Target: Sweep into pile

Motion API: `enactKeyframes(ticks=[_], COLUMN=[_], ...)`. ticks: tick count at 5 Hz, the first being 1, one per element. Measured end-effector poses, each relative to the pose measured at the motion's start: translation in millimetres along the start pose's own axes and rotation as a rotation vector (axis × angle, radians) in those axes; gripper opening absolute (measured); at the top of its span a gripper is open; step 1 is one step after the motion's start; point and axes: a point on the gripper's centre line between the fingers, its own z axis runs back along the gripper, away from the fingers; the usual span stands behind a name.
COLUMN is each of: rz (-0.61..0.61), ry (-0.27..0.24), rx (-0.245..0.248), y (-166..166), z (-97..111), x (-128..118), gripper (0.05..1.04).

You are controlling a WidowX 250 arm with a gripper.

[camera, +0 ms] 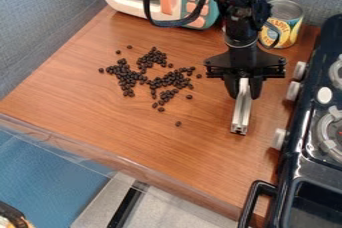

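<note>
Beans (125,76): small, oval, near-black, slight sheen. Lying loose on the wood-grain tabletop (87,117), upper-left-center of view, between toy microwave (121,7) and the tabletop's front edge. Spread is irregular: dense patches, some beans touching, wood showing through between. A few strays sit apart around the rim, one well apart toward the front edge. Gripper (244,93) is right of the beans, fingers clamped on a silver metal bar (241,114) that slants down toward the tabletop.
</note>
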Motion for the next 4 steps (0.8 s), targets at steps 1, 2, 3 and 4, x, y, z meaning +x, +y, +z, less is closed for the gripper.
enactKeyframes(ticks=[1,2,3,4], rz=[-0.019,-0.047,-0.068,-0.096], ry=[0.021,0.051,0.069,0.069], rx=[0.011,0.024,0.060,0.133], y=[5.4,12.3,23.7,34.9], z=[-1.0,-1.3,-0.6,1.7], x=[0.1,0.0,0.5,2.0], gripper=[0.341,0.341,0.341,0.341])
